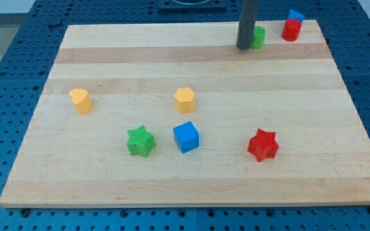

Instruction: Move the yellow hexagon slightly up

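There is one camera only, set above the near edge of the wooden board (pixel 191 64) and tilted down and forward, so the far edge lies along the view's top. It stands far enough back to take in the whole board with strips of blue perforated table (pixel 18 45) around it. The rod enters from the view's top, cropped.

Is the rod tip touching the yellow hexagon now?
No, my tip is near the view's top beside the green block, far from the yellow hexagon.

My tip (pixel 244 47) upright, near view's top
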You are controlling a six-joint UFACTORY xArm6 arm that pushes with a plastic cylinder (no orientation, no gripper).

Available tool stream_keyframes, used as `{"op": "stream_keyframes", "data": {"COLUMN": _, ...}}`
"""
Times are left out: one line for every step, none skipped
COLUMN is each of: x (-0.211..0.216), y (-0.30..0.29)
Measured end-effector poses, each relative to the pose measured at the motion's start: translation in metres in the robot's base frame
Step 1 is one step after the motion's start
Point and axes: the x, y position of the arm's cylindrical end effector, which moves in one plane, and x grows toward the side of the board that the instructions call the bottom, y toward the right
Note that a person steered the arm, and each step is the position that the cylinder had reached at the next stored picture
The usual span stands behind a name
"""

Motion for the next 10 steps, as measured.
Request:
{"op": "stream_keyframes", "data": {"x": -0.006, "y": 0.021}}
{"op": "stream_keyframes", "data": {"x": -0.009, "y": 0.04}}
{"op": "stream_keyframes", "data": {"x": -0.012, "y": 0.052}}
{"op": "stream_keyframes", "data": {"x": 0.005, "y": 0.037}}
{"op": "stream_keyframes", "data": {"x": 0.042, "y": -0.018}}
{"op": "stream_keyframes", "data": {"x": 0.07, "y": -0.107}}
{"op": "stream_keyframes", "data": {"x": 0.104, "y": -0.18}}
{"op": "stream_keyframes", "data": {"x": 0.159, "y": -0.204}}
{"op": "stream_keyframes", "data": {"x": 0.181, "y": -0.188}}
{"op": "stream_keyframes", "data": {"x": 0.181, "y": -0.157}}
